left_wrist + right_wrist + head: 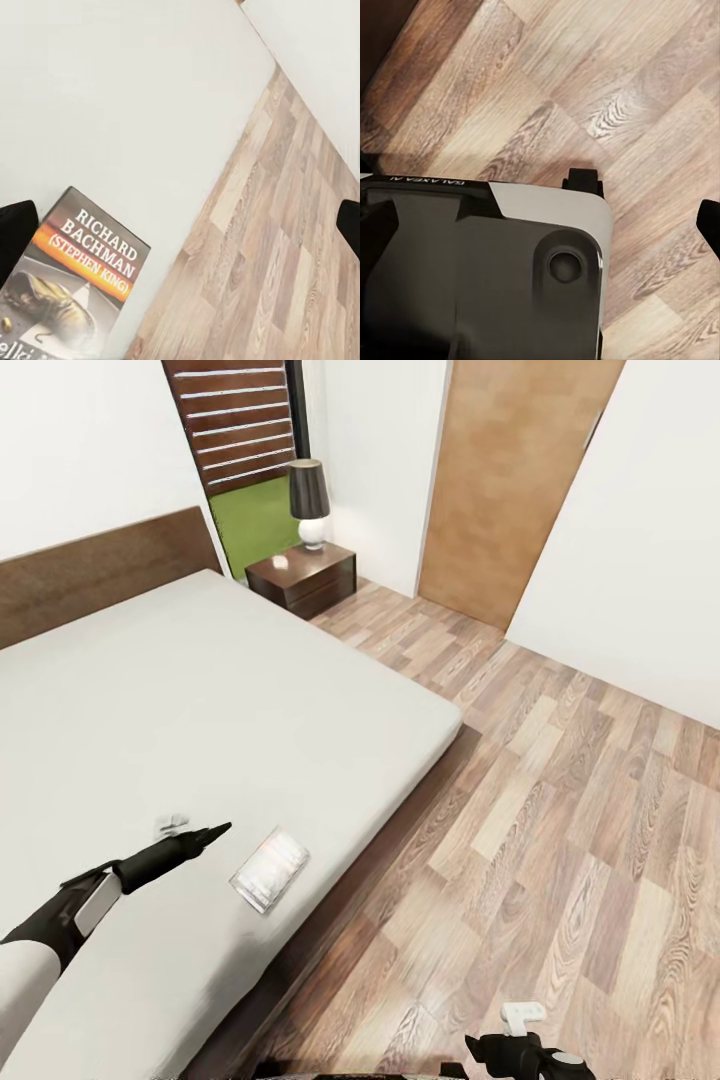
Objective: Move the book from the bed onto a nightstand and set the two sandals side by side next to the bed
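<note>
The book [269,869] lies flat on the bed [200,700], near its floor-side edge, and your left gripper [215,830] hovers just beside it over the mattress. From your left wrist you see its jaws spread wide, holding nothing, with the cover [79,289] reading "Richard Bachman" between them. The nightstand [303,578] with its lamp [310,503] stands at the bed's far corner. Your right gripper [520,1050] hangs low over the wood floor [560,780]; its jaws look parted and empty.

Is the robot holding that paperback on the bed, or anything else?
No. The book lies flat on the bed, apart from the open left end effector. The right end effector holds nothing visible.
</note>
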Robot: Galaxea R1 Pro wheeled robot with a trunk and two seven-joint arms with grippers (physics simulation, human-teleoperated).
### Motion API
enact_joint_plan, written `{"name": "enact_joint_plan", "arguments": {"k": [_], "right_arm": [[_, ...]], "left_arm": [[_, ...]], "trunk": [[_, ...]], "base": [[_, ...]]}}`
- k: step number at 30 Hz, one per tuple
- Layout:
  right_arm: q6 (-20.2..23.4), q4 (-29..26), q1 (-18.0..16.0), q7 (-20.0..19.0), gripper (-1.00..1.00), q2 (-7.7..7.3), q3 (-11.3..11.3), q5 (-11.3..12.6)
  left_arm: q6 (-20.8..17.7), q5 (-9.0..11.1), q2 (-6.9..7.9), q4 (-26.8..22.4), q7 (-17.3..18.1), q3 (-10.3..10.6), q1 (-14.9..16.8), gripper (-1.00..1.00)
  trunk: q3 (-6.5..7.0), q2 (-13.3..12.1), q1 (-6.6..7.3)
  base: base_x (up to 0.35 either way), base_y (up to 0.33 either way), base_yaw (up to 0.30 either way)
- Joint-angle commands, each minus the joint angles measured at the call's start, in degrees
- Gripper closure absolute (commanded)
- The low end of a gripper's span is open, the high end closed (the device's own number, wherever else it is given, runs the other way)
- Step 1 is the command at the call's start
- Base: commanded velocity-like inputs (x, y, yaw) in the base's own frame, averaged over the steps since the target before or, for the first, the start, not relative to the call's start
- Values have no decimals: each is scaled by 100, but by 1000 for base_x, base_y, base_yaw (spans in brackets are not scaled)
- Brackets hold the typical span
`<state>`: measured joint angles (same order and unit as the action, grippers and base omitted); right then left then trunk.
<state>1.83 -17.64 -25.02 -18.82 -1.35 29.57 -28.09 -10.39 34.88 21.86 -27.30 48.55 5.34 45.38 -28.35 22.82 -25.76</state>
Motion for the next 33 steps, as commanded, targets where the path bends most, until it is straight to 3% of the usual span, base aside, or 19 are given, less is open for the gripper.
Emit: {"name": "enact_joint_plan", "arguments": {"k": [1,15,33], "right_arm": [[19,-11,-3,-43,-100,4,47,-39],[19,-13,-2,-43,-100,20,38,-47],[19,-14,-2,-48,-100,28,32,-48]], "left_arm": [[-58,75,5,15,-13,16,30,-100],[-166,155,3,10,0,-45,127,-100],[-219,153,-49,-65,542,-34,160,-100]], "trunk": [[-17,10,-3],[-133,10,-3],[-278,10,-3]], "base": [[0,0,0],[0,0,0],[0,0,0]]}}
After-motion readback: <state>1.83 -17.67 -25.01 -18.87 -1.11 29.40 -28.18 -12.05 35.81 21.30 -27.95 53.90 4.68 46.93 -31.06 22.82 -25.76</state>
